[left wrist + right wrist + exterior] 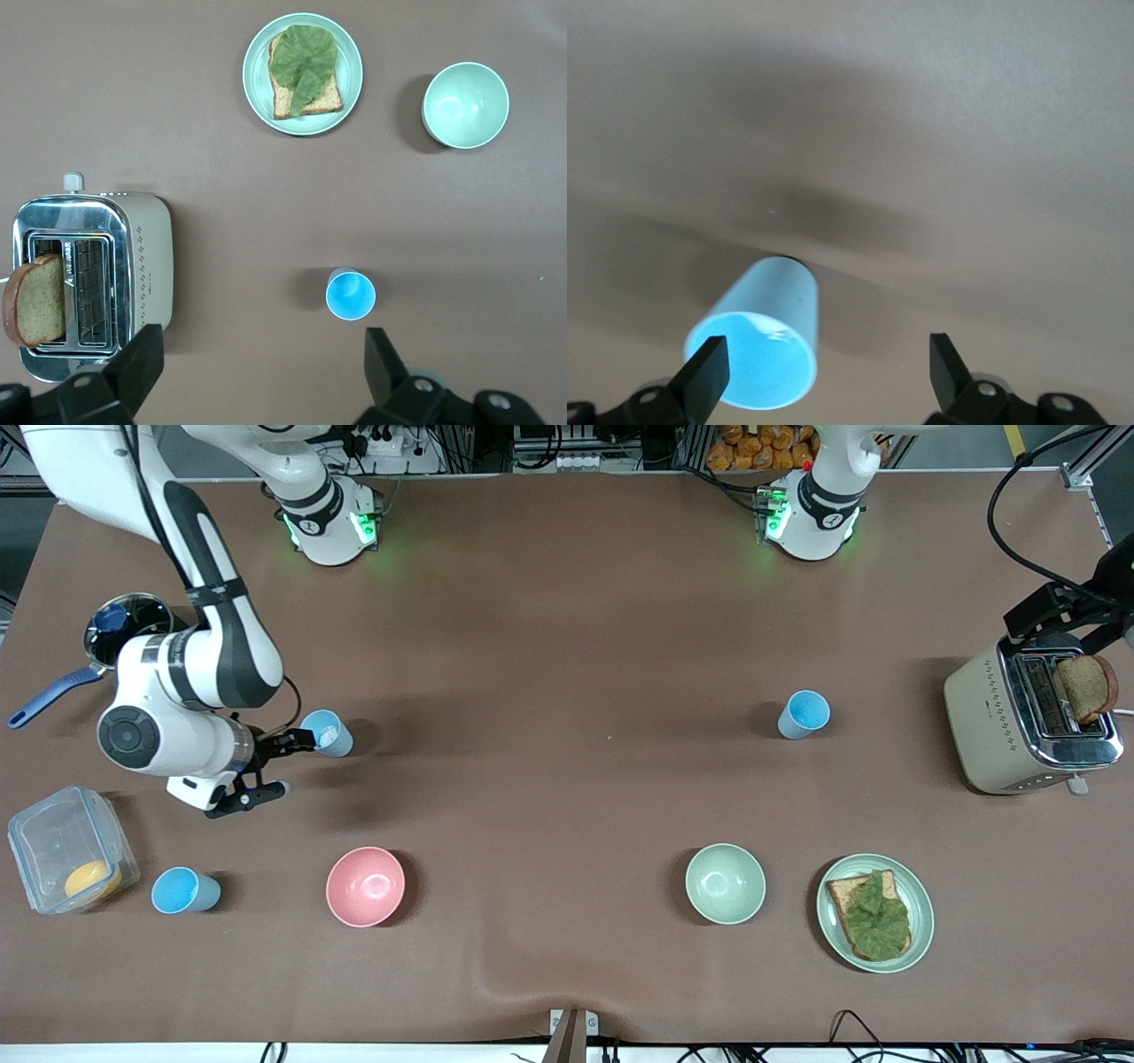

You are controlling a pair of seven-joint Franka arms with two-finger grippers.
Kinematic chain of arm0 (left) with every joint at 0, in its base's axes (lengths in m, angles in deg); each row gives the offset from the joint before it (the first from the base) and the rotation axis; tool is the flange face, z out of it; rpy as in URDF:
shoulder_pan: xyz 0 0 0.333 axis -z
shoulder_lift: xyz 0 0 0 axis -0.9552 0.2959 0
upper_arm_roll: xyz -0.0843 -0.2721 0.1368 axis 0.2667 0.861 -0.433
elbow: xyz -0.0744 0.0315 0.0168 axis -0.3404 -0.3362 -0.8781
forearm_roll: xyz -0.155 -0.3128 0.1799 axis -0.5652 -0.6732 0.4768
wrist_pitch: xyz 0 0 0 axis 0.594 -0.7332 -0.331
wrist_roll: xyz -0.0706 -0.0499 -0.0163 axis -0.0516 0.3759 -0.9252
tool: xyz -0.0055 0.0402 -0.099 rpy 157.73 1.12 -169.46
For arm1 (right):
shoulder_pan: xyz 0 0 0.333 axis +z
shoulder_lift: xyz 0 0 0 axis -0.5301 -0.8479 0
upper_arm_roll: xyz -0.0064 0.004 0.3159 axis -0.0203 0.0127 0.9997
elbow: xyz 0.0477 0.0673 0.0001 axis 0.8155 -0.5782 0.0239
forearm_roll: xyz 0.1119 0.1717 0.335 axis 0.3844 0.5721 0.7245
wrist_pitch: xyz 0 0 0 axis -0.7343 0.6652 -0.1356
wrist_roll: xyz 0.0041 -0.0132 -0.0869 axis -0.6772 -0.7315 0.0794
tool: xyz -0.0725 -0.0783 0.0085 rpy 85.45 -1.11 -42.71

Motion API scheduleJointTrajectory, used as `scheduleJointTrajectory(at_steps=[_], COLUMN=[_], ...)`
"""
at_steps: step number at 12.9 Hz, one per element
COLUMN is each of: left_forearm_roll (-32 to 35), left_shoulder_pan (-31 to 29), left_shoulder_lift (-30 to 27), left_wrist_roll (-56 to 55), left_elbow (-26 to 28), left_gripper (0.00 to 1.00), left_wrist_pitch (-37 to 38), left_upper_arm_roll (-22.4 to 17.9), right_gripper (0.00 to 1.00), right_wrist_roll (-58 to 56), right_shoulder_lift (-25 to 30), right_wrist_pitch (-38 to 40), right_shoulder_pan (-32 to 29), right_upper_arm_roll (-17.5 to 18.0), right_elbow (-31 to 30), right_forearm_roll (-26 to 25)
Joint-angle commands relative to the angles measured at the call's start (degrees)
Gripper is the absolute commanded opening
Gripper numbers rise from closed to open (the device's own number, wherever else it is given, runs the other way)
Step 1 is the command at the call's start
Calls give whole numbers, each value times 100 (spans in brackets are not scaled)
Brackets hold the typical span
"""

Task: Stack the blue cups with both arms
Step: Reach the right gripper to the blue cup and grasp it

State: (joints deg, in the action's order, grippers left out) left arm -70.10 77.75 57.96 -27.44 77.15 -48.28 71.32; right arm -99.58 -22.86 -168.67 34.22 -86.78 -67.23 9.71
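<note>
I see a matt brown counter (567, 602), cloth-like, with a soft ripple at its edge nearest the front camera. The blue cups (804, 714) look like smooth plastic with a faint sheen. Beside the nearest one, the toaster (1028, 722) has a polished metal top and matt cream sides. The arms (213, 646) are glossy white; each pincer looks matt black.

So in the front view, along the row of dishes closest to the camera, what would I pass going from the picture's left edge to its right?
Clear container → blue cup → pink bowl → pale green bowl → plate with the leaf-topped bread.
</note>
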Motion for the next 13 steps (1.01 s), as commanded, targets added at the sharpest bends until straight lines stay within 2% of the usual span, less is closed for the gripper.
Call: scheduleJointTrajectory(at_steps=[1,3,4,5,7,8,13], left_forearm_roll=[90,90,90,90,90,90,90], left_shoulder_pan=[4,-5,-5,-5,-5,-5,4], left_shoulder_lift=[-4,-4,-4,-4,-4,-4,-4], left_wrist_roll=[42,42,42,42,42,42,42], left_elbow=[-24,-24,-32,-32,-32,-32,-32], left_gripper=[100,100,100,100,100,100,100], left_wrist_pitch=[-18,-18,-18,-18,-18,-18,-18], left_upper_arm_roll=[19,19,19,19,19,19,19], right_gripper=[100,100,96,75,18,0,0], right_wrist_roll=[-146,-146,-146,-146,-146,-146,-76], right_shoulder_lift=[-48,-48,-48,-57,-92,-92,-92], right_wrist_pitch=[-297,-507,-691,-885,-939,-939,-765], right_shoulder_pan=[-63,-1,8,69,78,78,227], right_upper_arm_roll=[62,62,71,71,71,71,80], right_elbow=[-381,-645,-821,-944,-963,-954,-744], right_forearm_roll=[-17,-17,1,1,1,1,27])
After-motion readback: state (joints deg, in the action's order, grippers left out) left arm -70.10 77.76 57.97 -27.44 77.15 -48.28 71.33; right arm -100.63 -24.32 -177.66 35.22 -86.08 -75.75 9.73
